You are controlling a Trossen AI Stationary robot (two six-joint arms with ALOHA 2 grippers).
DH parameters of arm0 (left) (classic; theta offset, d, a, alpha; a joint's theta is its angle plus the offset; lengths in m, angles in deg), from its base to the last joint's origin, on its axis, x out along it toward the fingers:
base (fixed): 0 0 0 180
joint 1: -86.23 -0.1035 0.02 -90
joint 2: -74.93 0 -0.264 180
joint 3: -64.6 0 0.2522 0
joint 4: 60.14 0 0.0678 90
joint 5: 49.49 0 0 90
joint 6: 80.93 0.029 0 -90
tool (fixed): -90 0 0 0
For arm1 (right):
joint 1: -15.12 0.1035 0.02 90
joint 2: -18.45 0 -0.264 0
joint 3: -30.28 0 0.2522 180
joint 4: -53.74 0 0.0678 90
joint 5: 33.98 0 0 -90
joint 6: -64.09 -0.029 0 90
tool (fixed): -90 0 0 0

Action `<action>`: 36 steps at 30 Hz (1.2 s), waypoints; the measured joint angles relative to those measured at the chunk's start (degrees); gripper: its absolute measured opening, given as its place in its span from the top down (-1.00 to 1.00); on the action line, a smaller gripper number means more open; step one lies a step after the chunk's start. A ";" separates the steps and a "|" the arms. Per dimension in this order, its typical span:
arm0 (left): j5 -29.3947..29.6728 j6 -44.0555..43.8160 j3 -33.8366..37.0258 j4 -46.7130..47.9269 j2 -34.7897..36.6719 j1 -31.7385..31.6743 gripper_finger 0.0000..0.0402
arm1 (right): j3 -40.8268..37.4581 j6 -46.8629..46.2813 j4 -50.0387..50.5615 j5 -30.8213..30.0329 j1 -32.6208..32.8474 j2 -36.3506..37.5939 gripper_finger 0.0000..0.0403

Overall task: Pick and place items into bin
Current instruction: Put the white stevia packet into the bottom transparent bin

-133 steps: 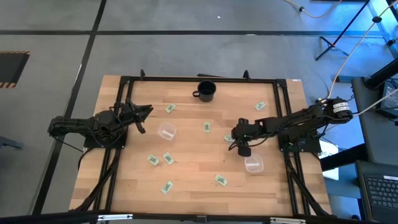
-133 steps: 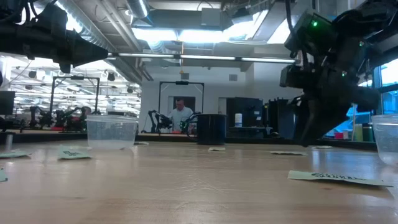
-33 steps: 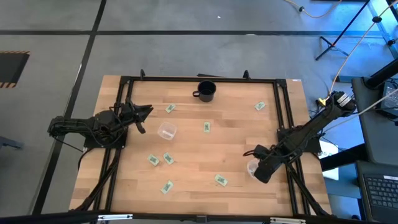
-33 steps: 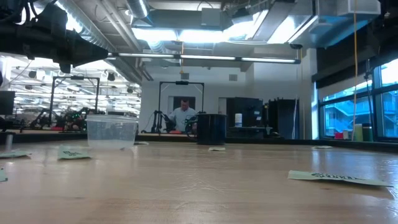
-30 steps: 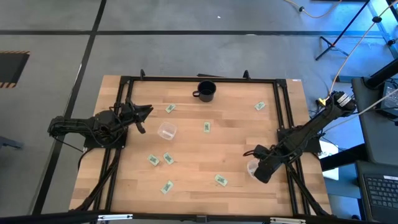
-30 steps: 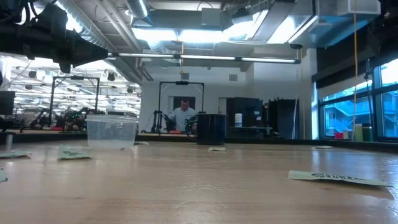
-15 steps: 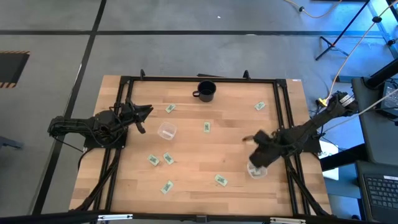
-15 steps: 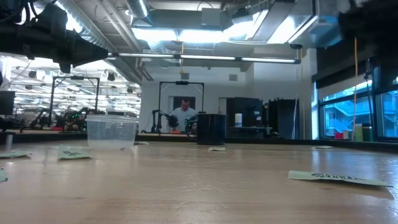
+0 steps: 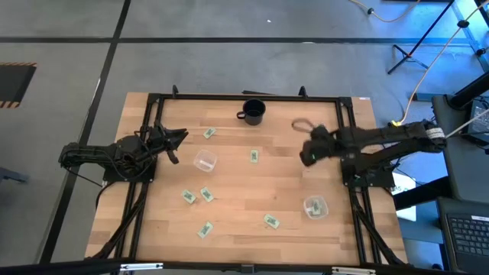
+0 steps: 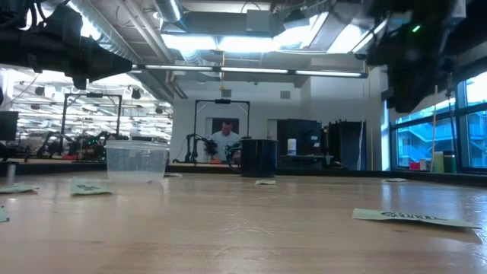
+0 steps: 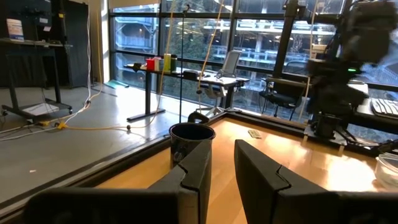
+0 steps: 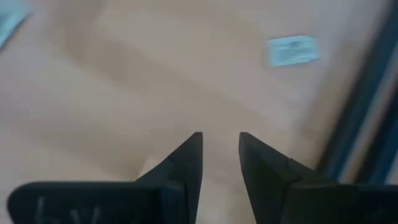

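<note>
Right gripper [image 9: 307, 156] hangs over the right half of the counter [image 9: 237, 218], fingers [image 12: 186, 158] slightly parted, holding nothing. One packet [image 12: 292, 50] lies ahead of it near the frame rail. Left gripper [image 9: 177, 140] waits at the left edge, fingers [image 11: 196, 165] a little apart, empty. More packets [image 9: 206, 194] lie scattered mid-counter. One clear cup [image 9: 315, 207] at right holds a packet; another clear cup [image 9: 204, 161] stands left of centre. Black mug [image 9: 253, 112] sits at the far edge.

Grey floor [image 9: 229, 65], big windows [image 11: 205, 31], ceiling lights [image 10: 251, 42], desk [image 11: 155, 71] w/ chairs.
</note>
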 joint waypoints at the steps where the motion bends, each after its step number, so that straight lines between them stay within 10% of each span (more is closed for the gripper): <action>1: 0.00 -0.02 0.01 -0.01 0.01 0.00 0.67 | 0.00 1.63 0.05 -0.04 -3.00 0.00 0.46; 18: -0.02 -0.14 0.01 0.01 0.01 0.00 0.67 | -0.04 36.31 -17.86 8.95 -27.09 -0.50 0.46; 36: -0.02 -4.50 0.01 0.01 0.01 -0.02 0.67 | -0.07 32.51 -17.94 6.41 -27.71 -0.55 0.14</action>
